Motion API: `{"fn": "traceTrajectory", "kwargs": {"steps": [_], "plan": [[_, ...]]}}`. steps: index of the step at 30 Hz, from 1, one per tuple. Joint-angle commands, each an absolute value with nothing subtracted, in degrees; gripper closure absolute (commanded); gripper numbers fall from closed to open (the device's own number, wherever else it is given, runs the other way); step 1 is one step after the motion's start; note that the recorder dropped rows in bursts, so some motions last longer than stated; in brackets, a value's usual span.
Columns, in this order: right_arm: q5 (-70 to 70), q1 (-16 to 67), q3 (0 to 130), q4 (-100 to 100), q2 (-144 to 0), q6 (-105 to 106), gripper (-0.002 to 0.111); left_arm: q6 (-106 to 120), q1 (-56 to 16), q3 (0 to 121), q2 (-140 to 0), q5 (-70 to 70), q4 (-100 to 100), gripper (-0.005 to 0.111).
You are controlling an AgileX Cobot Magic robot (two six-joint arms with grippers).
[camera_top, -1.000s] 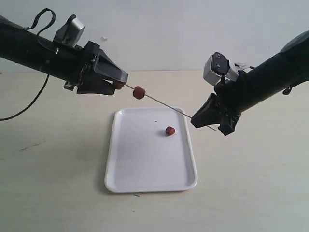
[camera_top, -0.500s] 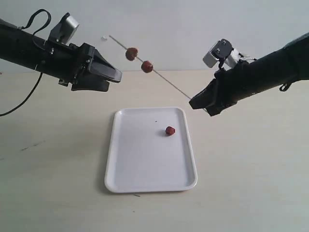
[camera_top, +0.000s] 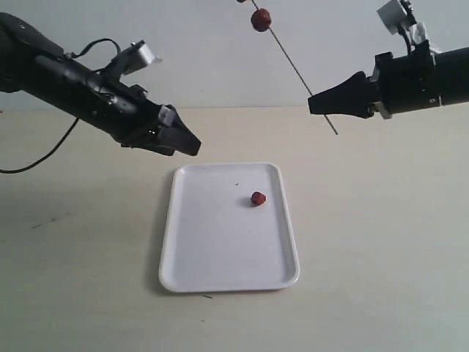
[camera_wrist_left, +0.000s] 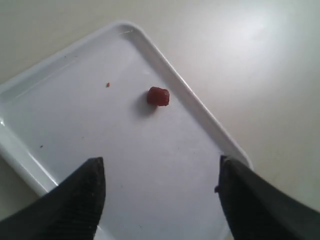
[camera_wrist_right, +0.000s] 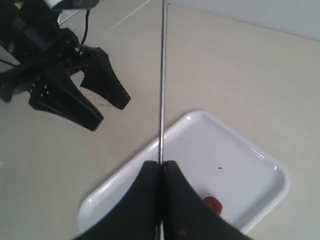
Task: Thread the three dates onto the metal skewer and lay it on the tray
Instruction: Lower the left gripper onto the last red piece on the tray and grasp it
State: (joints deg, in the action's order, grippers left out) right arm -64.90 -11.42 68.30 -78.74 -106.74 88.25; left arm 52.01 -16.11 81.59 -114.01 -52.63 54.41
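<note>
- Exterior: right hand (camera_top: 314,105), clamping the skewer (camera_top: 293,66), has swung it up (dates (camera_top: 261,19) aboard); left hand (camera_top: 192,147) has dropped toward the tray (camera_top: 212,257).
- Left wrist: spread wide, empty, over the last date (camera_wrist_left: 158,96) lying on the tray.
- Right wrist: tips pinched on the skewer; third pick-up likely next.

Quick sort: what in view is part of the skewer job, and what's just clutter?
Job:
- skewer, in the shut right tool
- threaded date; second date above it, cut off by the frame top
- loose date, on the tray
- left tool, open, empty

Lying about:
- cable, far left
- speck on the tray
- fleck by the tray's near edge
</note>
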Motion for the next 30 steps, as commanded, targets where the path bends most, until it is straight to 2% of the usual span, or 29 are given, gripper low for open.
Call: {"fn": "traceTrajectory", "kwargs": {"steps": [1, 11, 21, 30], "plan": [[-66.06, -14.01, 68.39, -79.25, -105.42, 87.89, 0.108, 52.40, -20.35, 81.55, -113.99, -48.95, 50.83, 0.044], [-68.66, -14.79, 68.39, -78.94, -105.31, 91.07, 0.108, 47.66, -30.35, 81.55, -117.25, -40.09, 42.33, 0.044], [-66.50, -14.79, 68.39, -77.34, -105.31, 89.61, 0.108, 34.74, -34.60, 81.55, -120.39, -30.06, 36.02, 0.044], [-66.50, -14.79, 68.39, -77.34, -105.31, 89.61, 0.108, 6.25, -40.20, 94.86, -124.07, -41.00, 7.08, 0.044]]}}
